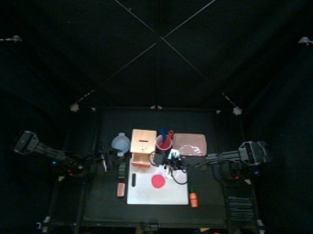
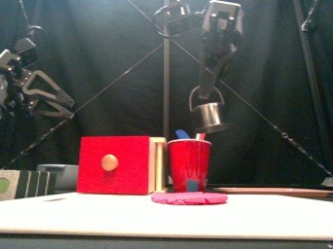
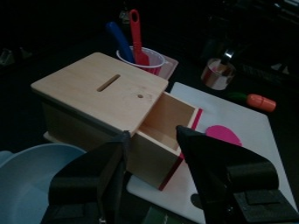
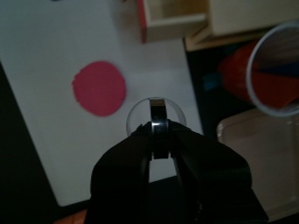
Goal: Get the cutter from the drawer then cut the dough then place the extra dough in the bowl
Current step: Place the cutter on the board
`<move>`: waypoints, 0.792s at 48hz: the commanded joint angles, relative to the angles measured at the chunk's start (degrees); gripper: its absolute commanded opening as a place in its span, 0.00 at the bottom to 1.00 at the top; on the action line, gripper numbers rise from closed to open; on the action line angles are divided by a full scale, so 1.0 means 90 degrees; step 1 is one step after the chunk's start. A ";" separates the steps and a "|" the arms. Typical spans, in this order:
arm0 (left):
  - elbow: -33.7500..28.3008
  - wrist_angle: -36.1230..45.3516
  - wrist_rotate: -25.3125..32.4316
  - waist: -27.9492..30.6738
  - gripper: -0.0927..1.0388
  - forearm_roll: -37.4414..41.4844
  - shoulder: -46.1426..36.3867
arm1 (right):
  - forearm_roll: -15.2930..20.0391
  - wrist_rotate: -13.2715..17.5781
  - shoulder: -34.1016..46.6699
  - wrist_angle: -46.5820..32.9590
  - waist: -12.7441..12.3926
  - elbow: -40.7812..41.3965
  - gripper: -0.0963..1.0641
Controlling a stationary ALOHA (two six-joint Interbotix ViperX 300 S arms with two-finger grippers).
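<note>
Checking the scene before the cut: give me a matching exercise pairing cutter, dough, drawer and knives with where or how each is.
1 cutter
2 dough
3 drawer
4 toy knives

A lying flat on the white board
B standing in the red cup
C hanging from the right gripper, jaws shut
D pulled open

Pairs: 1-C, 2-A, 3-D, 4-B

The left gripper (image 3: 152, 140), its 2 jaws apart, faces the wooden box (image 3: 100, 96), whose drawer (image 3: 170, 118) stands open near the dough (image 3: 222, 136).

Red cup (image 2: 189, 163) holds knives (image 3: 133, 35); pink tray (image 1: 193, 143) beside.
</note>
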 commanded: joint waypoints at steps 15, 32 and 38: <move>-0.0410 -0.0020 0.0049 0.0410 0.82 0.0117 0.0000 | -0.0205 0.0918 -0.0752 -0.2070 0.0225 0.2139 0.60; -0.0518 -0.0020 0.0039 0.0645 0.82 0.0205 0.0000 | -0.0254 0.0938 -0.0752 -0.2520 0.0225 0.2539 0.65; -0.0527 -0.0020 0.0029 0.0684 0.82 0.0205 0.0000 | -0.0313 0.0938 -0.0752 -0.2510 0.0234 0.2559 0.70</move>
